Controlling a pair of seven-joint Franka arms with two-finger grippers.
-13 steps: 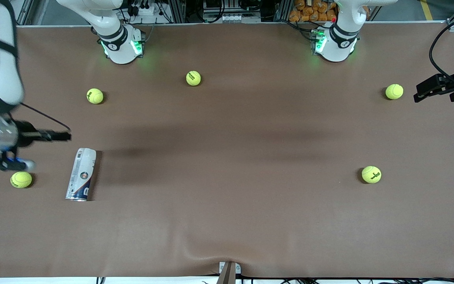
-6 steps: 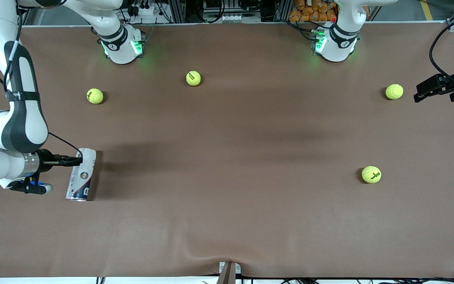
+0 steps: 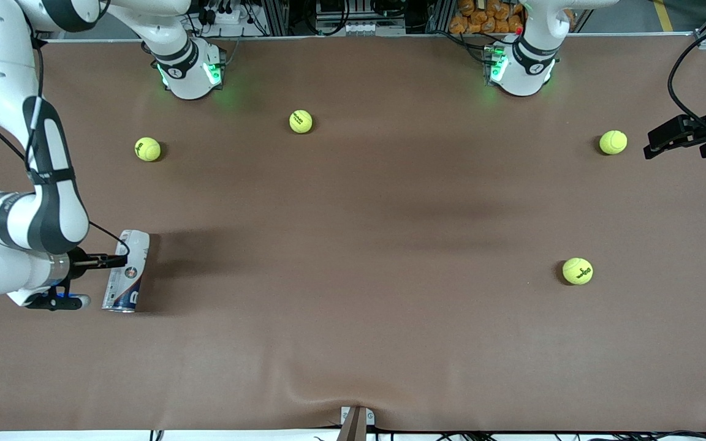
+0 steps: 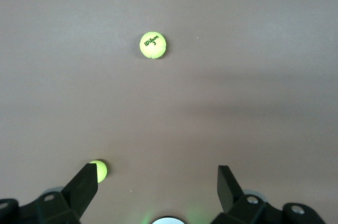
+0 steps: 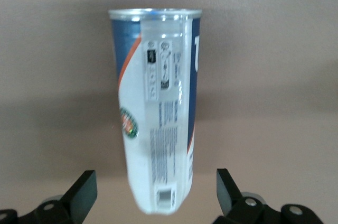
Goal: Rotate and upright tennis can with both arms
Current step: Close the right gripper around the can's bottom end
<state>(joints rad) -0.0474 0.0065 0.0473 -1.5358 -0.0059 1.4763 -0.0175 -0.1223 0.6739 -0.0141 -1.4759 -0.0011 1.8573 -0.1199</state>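
Observation:
The tennis can (image 3: 126,272) lies on its side near the right arm's end of the table, its silver rim toward the front camera. In the right wrist view the tennis can (image 5: 158,108) shows its white and navy label. My right gripper (image 3: 117,261) is over the can's white end. There the right gripper (image 5: 156,192) stands open, one finger on each side of the can, with a gap on both sides. My left gripper (image 3: 671,138) waits open over the left arm's end of the table. The left gripper (image 4: 156,182) has nothing between its fingers.
Several yellow-green tennis balls lie about the brown table: one (image 3: 148,149) and another (image 3: 301,121) near the right arm's base, one (image 3: 613,142) beside the left gripper, and one (image 3: 577,271) nearer the front camera. Two balls (image 4: 153,45) (image 4: 99,170) show in the left wrist view.
My right arm swung in from the table's end and came down over the can, its open fingers now straddling it. The arm now hides a ball beside the can. The left arm stayed still.

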